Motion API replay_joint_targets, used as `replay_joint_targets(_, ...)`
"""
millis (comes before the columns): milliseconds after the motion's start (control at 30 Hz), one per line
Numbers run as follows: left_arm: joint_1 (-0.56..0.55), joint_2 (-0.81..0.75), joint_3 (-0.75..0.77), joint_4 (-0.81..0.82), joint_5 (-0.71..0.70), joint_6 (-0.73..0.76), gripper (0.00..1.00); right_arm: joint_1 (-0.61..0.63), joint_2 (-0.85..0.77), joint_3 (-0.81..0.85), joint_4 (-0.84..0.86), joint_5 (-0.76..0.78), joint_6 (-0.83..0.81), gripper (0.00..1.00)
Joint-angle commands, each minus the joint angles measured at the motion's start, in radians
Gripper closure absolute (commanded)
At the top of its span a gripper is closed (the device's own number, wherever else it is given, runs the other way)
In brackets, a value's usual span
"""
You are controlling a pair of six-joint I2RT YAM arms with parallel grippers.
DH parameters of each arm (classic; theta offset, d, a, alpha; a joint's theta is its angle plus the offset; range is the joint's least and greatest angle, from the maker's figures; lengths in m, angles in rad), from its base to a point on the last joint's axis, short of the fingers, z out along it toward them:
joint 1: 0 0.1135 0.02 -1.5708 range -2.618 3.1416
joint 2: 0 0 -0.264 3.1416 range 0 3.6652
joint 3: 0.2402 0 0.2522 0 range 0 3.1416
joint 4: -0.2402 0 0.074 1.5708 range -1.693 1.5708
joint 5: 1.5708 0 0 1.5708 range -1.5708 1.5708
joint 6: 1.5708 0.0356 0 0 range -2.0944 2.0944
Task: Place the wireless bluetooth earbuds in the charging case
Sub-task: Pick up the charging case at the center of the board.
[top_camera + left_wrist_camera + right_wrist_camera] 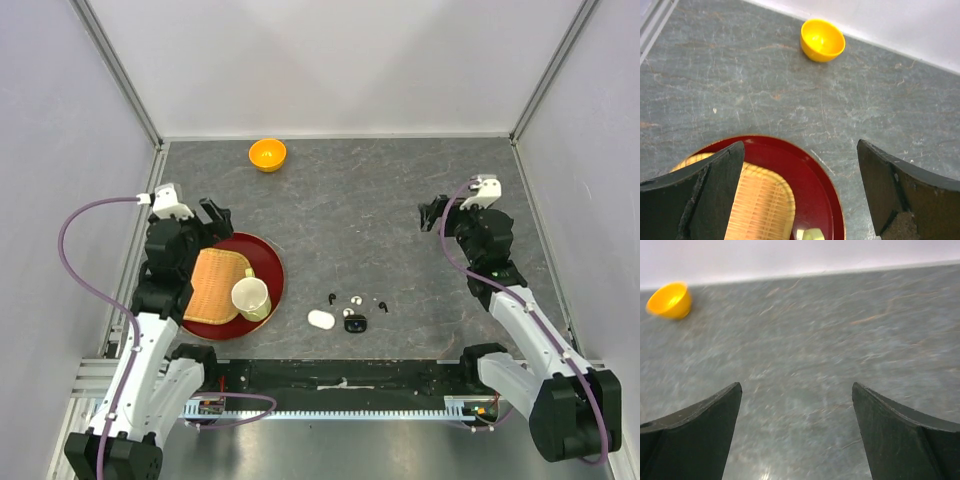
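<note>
Our left claw [214,213] and right claw [430,213] hung released, empty; we feared the tiny earbuds [331,298] would skid from a clumsy pinch, away from the black charging case [355,323].

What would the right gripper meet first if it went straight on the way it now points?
Probably the white back wall, since the open right gripper points nearly level at it; the small orange bowl lies left of that line. Depth is uncertain.

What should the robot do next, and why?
Probably move the right gripper toward the earbuds: it hangs open and empty, far from them, while they lie loose on the table beside the black case, nearest that arm.
</note>
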State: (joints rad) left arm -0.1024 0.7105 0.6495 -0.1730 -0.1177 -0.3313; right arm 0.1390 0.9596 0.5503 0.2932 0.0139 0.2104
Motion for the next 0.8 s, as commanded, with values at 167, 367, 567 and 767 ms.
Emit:
replay_joint_targets(167, 0.001, 0.081, 0.202, -0.181, 0.092, 0.017, 0.00, -0.001, 0.087, 0.005, 0.005, -0.532, -0.280, 0.02)
replay_joint_targets(367, 0.003, 0.057, 0.205, -0.134, 0.271, 0.054, 0.00, 0.010, 0.077, -0.017, -0.093, -0.738, -0.528, 0.02)
replay_joint_targets(567, 0.013, 0.034, 0.190, -0.141, 0.296, 0.037, 0.00, 0.074, 0.099, 0.031, -0.207, -0.715, -0.554, 0.02)
replay_joint_targets(767, 0.026, 0.017, 0.180, -0.143, 0.293, 0.047, 0.00, 0.194, 0.085, 0.046, -0.223, -0.476, -0.462, 0.02)
